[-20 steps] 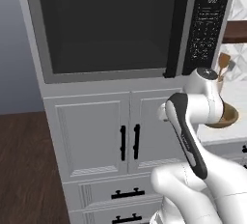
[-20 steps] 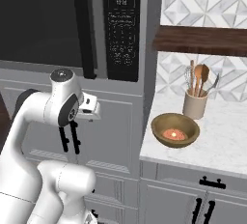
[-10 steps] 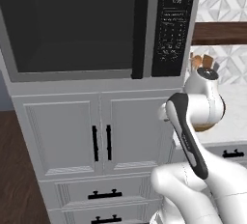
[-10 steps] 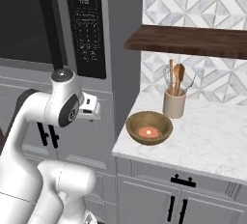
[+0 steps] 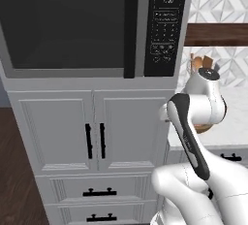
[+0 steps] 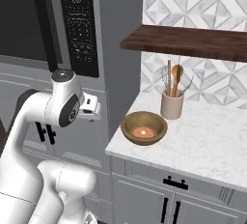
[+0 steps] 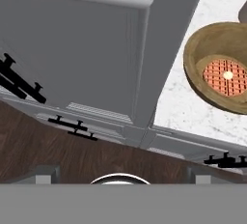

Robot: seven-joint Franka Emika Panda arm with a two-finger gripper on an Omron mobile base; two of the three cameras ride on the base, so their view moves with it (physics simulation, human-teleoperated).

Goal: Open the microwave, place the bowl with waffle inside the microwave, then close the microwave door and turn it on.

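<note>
- Microwave (image 5: 92,25): built into the grey column at upper left; its microwave door (image 5: 63,25) sits flush and shut, black handle strip (image 5: 130,30) upright at its right edge, button panel (image 5: 165,25) just beside; nothing of the task done yet, by my reading.
- Grey cabinet doors (image 5: 92,132): directly below the microwave, black handles at the centre seam; drawers beneath.
- Change noted: whole scene has slid across both base views since half a second ago, which indicates the base driving, not the objects moving; microwave and counter now sit further left in frame, so I judge this an approach stage ahead of reaching for the handle.
- Gripper (image 6: 91,109): held low, at cabinet height, well below the handle; fingertips not clearly resolved, so whether apart or together cannot be told; it carries nothing that I can see.
- Bowl with waffle (image 6: 144,127): upright on the marble counter (image 6: 212,146), right of the column; waffle inside; utensil cup (image 6: 172,106) just behind.
</note>
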